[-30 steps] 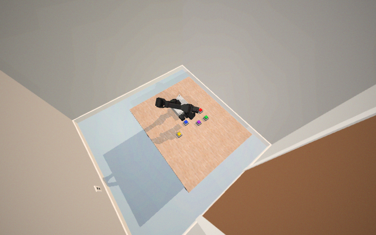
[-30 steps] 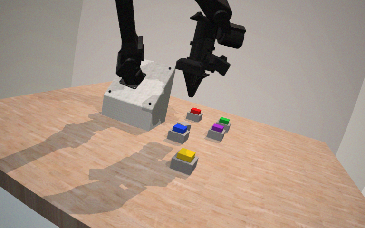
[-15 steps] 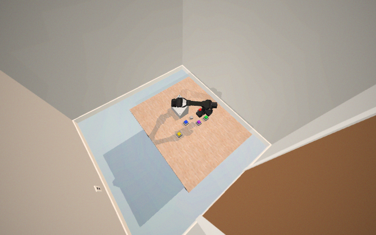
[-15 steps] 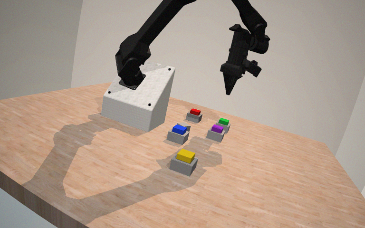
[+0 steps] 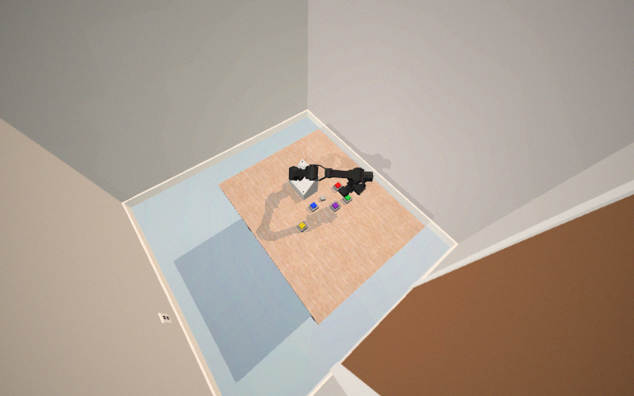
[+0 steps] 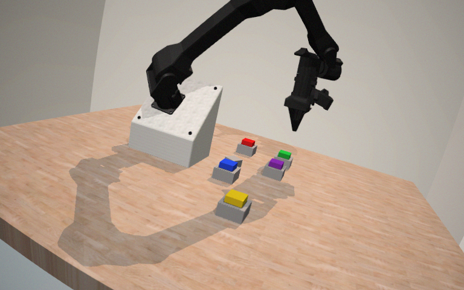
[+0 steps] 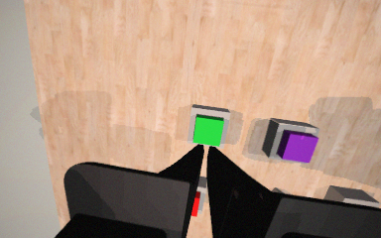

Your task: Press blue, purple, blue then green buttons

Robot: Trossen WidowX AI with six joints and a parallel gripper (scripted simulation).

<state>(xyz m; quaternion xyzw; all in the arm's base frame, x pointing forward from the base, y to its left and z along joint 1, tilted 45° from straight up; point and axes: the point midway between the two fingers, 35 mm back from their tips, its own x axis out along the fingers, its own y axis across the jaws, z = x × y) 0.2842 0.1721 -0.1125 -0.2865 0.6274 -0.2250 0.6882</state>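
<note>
My gripper (image 6: 294, 128) (image 7: 204, 151) is shut and empty, pointing down in the air above the green button (image 5: 347, 198) (image 6: 284, 154) (image 7: 208, 130). In the wrist view its tips appear at the near edge of the green cap; in the exterior view a clear gap shows below them. The purple button (image 5: 335, 205) (image 6: 276, 164) (image 7: 299, 147) is beside the green one, to its right in the wrist view. The blue button (image 5: 314, 205) (image 6: 228, 164) is nearer the arm's base. No cap looks pressed; in the wrist view the blue cap is hidden.
The red button (image 5: 337, 185) (image 6: 248, 142) (image 7: 195, 204) is partly hidden behind the fingers in the wrist view. The yellow button (image 5: 301, 225) (image 6: 235, 198) is on the far side of blue. A small grey block (image 5: 322, 198) (image 6: 234, 159) lies close to the blue button.
</note>
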